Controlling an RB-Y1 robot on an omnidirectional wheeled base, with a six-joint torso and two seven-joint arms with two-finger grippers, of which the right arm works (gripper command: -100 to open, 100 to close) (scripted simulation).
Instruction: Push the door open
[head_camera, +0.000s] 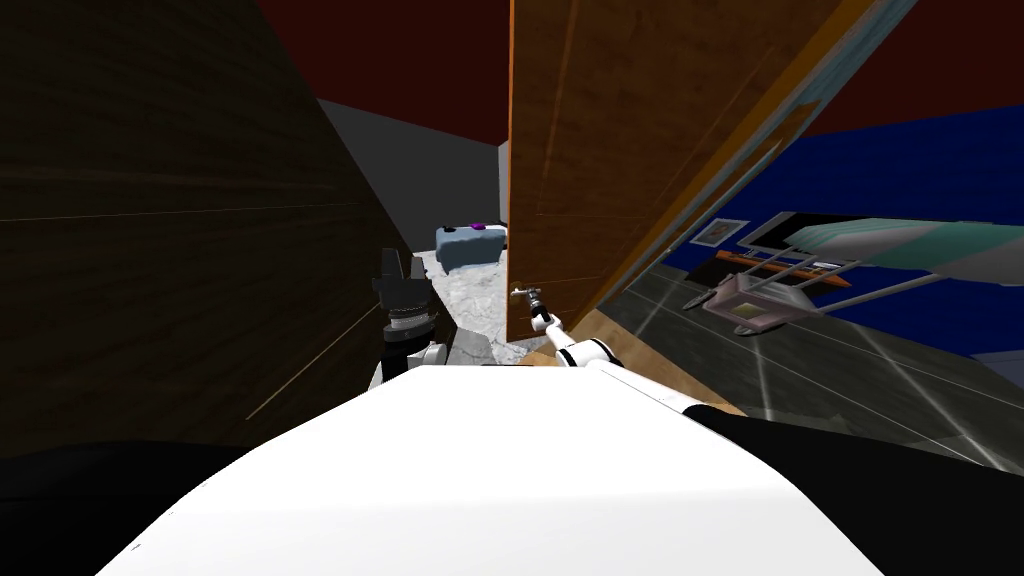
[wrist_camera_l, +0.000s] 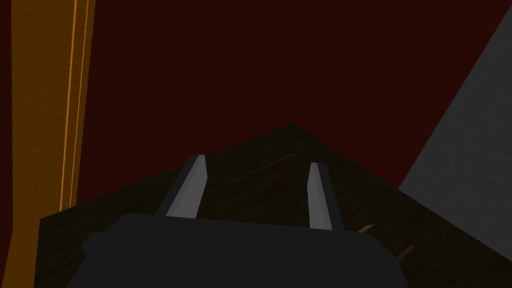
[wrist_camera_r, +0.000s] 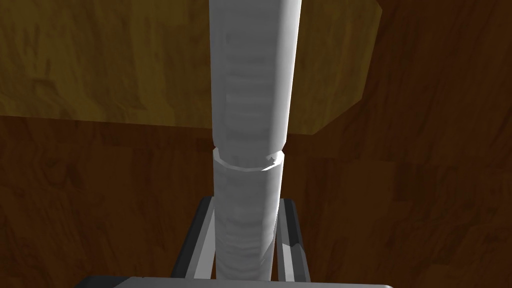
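Our right gripper (wrist_camera_r: 247, 205) is clamped on the grey bar handle (wrist_camera_r: 250, 90) near the free edge of the brown wooden door (head_camera: 600, 150), which stands ajar ahead. Our left gripper (wrist_camera_l: 257, 167) hovers, fingers apart, beside a dark wooden wall (head_camera: 150, 250).

— Where does your door stand?
— You have a brown wood-grained door (head_camera: 590, 150), orange along its edge. It stands partly open, its broad face slanting toward you.
— And its handle?
— Yours is a pale grey round bar handle (wrist_camera_r: 250, 100), close to that edge.
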